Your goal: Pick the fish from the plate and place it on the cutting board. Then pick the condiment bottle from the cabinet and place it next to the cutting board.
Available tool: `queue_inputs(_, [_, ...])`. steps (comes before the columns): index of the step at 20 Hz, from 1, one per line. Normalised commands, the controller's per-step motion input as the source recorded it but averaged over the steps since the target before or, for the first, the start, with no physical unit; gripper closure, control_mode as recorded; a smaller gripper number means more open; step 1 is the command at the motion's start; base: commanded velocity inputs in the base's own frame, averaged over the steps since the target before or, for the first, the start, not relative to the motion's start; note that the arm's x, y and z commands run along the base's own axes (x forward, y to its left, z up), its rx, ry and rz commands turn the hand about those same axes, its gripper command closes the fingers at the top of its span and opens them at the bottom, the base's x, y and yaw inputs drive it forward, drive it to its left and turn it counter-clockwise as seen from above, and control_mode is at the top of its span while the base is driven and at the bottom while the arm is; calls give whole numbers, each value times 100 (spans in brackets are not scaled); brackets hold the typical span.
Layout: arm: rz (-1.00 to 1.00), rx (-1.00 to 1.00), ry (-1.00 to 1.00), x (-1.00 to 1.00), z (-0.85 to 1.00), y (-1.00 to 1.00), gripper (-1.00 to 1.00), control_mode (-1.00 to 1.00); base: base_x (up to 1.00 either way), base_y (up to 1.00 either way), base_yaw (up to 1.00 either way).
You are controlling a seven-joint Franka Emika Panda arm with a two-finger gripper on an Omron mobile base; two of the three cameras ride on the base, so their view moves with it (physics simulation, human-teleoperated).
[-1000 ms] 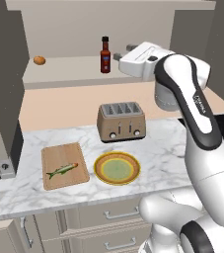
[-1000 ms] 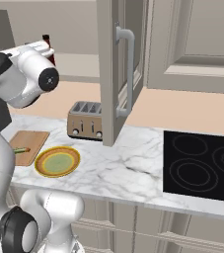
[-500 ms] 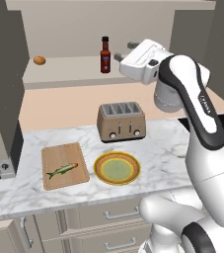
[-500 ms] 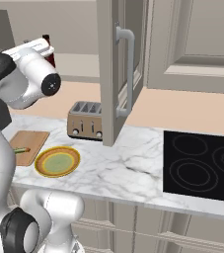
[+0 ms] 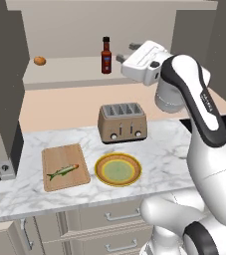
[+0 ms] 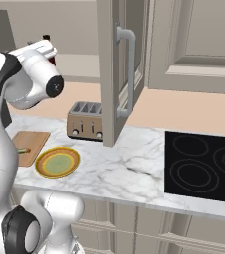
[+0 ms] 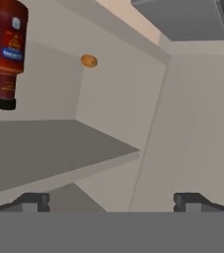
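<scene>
The fish (image 5: 62,172) lies on the cutting board (image 5: 77,156), left of the bare plate (image 5: 117,169) on the marble counter. The condiment bottle (image 5: 106,56) stands upright on the ledge of the cabinet (image 5: 69,69). My gripper (image 5: 127,53) hovers open just right of the bottle at its height, fingers pointing toward it, with nothing between them. In the hand view, which is rolled over, the bottle (image 7: 7,49) hangs at the upper left, well off the line between the fingertips (image 7: 32,201). From the right, my hand hides most of the bottle (image 6: 47,38).
A small orange round thing (image 5: 40,61) sits at the left of the cabinet ledge. A toaster (image 5: 123,122) stands under my hand, behind the plate. An open cabinet door (image 6: 116,69) hangs to the right, with a black cooktop (image 6: 203,163) beyond it.
My hand has edged right, away from the bottle, and tilted slightly, the jaws staying open. Fish, board and plate have not moved.
</scene>
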Motion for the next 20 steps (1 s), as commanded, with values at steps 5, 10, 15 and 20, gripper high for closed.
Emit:
queue_inputs(5, [0, 0, 8, 14, 0, -12, -100, -100, 0, 0, 0])
queue_inputs(10, [0, 0, 11, 24, 0, 0, -100, -100, 0, 0, 0])
queue_inputs(15, [0, 0, 9, 23, 0, 0, -100, -100, 0, 0, 0])
queue_inputs(20, [0, 0, 6, 20, 0, 0, -100, -100, 0, 0, 0])
